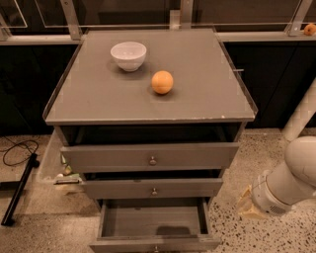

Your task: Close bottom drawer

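The grey wooden bottom drawer (150, 221) stands fully pulled out, so closing is not yet done. The pale gripper (247, 202) hangs to its right, apart from it; it is closed.

A robot test room: speckled floor (279, 238), a black cable (16, 147) lying left, dark glass panels (123, 12) far back, the gripper (245, 203) low at right.

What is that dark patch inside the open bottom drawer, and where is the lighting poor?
Camera view: the patch in the grey wooden bottom drawer looks like a shadow; the gaps above the two upper drawer fronts are dark; the gripper, low right of the cabinet, is well lit.
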Motion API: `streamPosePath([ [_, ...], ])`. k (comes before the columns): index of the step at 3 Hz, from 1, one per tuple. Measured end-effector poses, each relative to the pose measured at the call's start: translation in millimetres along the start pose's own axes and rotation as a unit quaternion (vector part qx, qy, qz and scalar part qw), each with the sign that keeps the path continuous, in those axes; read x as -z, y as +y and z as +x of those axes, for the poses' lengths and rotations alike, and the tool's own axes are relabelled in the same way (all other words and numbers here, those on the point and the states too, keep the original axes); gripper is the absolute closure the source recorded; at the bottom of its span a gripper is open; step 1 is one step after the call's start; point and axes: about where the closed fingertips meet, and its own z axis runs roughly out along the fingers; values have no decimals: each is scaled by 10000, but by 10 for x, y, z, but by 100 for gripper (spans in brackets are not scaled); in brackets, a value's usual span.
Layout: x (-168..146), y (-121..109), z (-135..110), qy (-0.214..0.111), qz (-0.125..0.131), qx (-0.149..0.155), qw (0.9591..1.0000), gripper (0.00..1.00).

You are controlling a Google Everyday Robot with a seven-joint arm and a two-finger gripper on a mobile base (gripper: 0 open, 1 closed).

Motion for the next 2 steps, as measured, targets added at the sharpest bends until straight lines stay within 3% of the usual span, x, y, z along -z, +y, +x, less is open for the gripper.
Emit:
streamPosePath([
  [1, -301, -41, 109, -6, -154, -240, 9996, 100],
  [2, -900, -151, 361, -3, -302, -653, 9974, 100],
])
